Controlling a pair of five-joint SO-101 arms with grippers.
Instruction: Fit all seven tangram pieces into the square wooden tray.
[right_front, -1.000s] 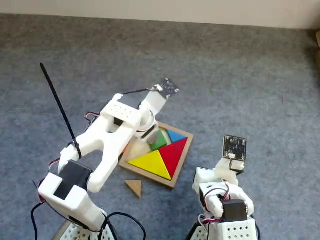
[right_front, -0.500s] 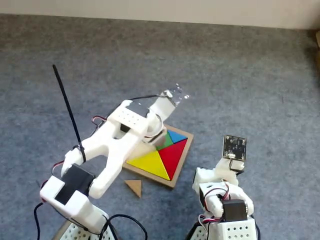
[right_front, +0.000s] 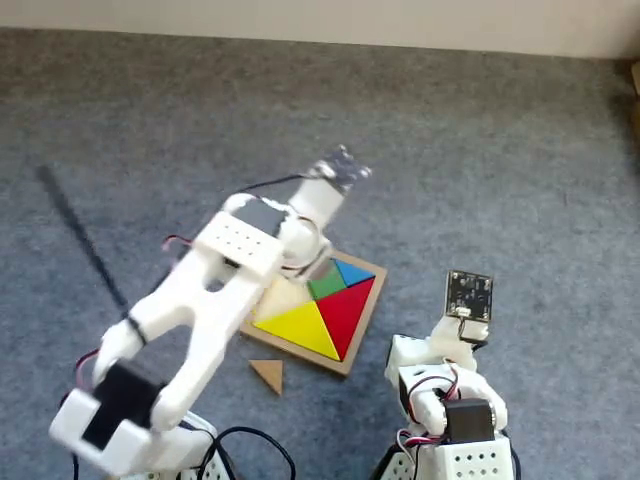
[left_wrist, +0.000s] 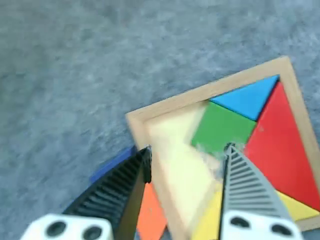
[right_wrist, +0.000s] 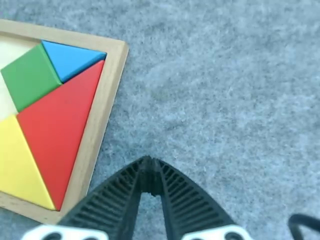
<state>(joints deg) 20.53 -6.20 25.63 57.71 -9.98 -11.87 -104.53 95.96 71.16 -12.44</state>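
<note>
Tangram pieces: four are in, three are out, and you have nothing in hand. Your left pincer (left_wrist: 187, 150) is spread wide and empty, straddling the left rim of the square wooden tray (left_wrist: 170, 100). One finger (left_wrist: 125, 175) hangs outside over the loose bits and the other finger (left_wrist: 240, 175) hangs inside by the green square (left_wrist: 222, 131). I'd guess that spread is there to drop onto a loose piece or nudge one over the rim.

Just past the tips is the tray's bare pale patch (left_wrist: 175, 150), the only room left. It borders the green square, which sits against the blue triangle (left_wrist: 247, 97) and the red triangle (left_wrist: 277, 140). The yellow triangle (right_front: 300, 325) fills the near side.

Outside the left rim, an orange piece (left_wrist: 152, 215) lies touching or just beside the wood, with a dark blue piece (left_wrist: 112, 165) near it. A tan triangle (right_front: 268, 373) lies on the grey desk (right_front: 500, 150), near the tray's near edge.

Your right pincer (right_wrist: 148, 165) is pressed together, holding nothing, parked right of the tray and out of the way.
</note>
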